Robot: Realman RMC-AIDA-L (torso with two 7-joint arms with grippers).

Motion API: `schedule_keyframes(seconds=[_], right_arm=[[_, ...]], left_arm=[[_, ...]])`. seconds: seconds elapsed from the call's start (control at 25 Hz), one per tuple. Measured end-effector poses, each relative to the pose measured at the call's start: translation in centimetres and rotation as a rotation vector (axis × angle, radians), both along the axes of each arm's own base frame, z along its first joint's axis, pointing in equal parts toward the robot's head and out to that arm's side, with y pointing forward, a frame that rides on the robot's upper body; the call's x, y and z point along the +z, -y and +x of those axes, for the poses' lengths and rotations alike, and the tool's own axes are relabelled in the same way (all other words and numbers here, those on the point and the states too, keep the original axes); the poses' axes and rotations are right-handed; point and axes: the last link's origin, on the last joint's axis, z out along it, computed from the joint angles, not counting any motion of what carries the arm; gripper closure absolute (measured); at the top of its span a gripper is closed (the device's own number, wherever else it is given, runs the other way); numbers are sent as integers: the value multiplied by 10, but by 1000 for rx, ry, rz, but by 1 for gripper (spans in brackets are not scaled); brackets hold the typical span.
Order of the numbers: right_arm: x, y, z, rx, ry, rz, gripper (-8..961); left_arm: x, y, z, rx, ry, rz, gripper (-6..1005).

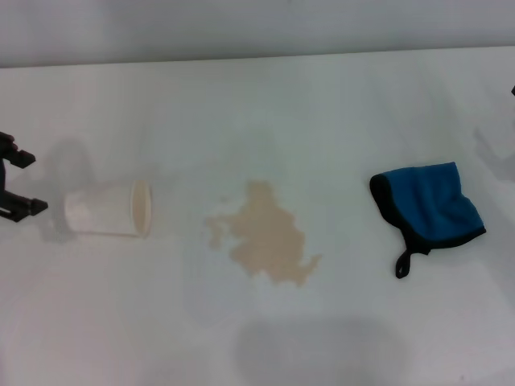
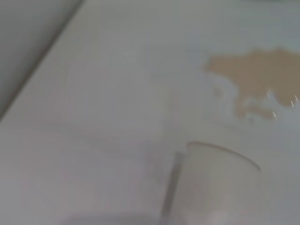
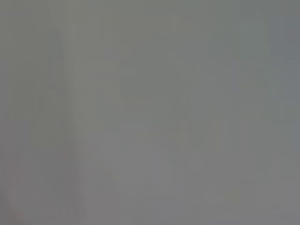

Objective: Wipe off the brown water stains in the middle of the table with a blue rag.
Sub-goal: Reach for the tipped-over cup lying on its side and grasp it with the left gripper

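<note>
Brown water stains (image 1: pixel 267 237) spread mid-table (image 1: pixel 257 338), nearest the camera. Blue rag (image 1: pixel 430 209) lies to their right, untouched. White cup (image 1: pixel 109 211) lies tipped to their left. Left gripper (image 1: pixel 14 185) sits at the left edge, fingers spread, well apart from the rag.

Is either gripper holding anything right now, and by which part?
Nothing is held. The blue rag lies loose on the table; the left gripper is open beside the tipped cup.

A plain grey wall (image 1: pixel 257 28) stands behind.
</note>
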Motion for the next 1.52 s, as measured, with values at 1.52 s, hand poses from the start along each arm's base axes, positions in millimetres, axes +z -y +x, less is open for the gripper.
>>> schedule_keyframes(seconds=[1.52], right_arm=[[-3,-2,-1,-1,-9,0,157]], left_arm=[[-79,-1,4,-227,-145,-62,271]])
